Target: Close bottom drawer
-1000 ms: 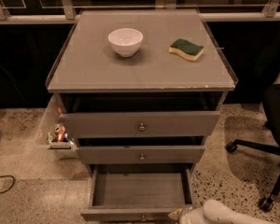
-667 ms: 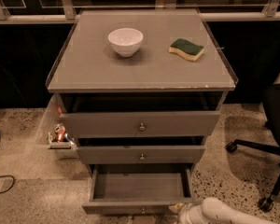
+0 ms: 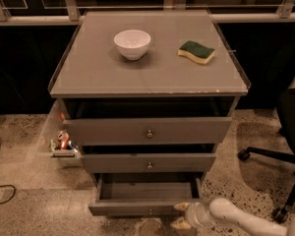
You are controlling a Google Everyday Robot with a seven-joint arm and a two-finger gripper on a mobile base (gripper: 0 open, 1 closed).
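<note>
Downward view onto a grey three-drawer desk (image 3: 152, 75) on a speckled stone floor (image 3: 34, 205), with a dark wall and a pale rail behind

On the flat top, a white bowl (image 3: 132, 43) left of centre, upright; to its right, well apart from it, a green-and-yellow sponge (image 3: 196, 51) lying flat near the right edge

Down the front, a wide top drawer front (image 3: 113, 131) with a small round knob at its middle and a dark gap above it; below that, a narrower middle drawer front (image 3: 113, 162), also with a knob

Lowest of the three, the bottom drawer (image 3: 147, 191), pulled well out toward the viewer, its shallow grey tray exposed, its flat front near the bottom of the view, a small metal knob (image 3: 150, 211) at the middle of that front

At bottom right, a pale rounded robot arm (image 3: 236, 218) reaching in from the right edge, low to the floor; at its end the gripper (image 3: 179, 216), just beside the right end of the bottom drawer's front; fingers (image 3: 181, 207) spread apart and grasping nothing, the upper one touching or nearly touching the front's right corner, the lower one below it near the floor

To the left of the desk, a clear bin (image 3: 59, 149) with a red-and-white can inside; further left, a dark cable (image 3: 2, 193) on the floor

At the right edge, part of a black office chair (image 3: 285, 161) with wheeled legs
</note>
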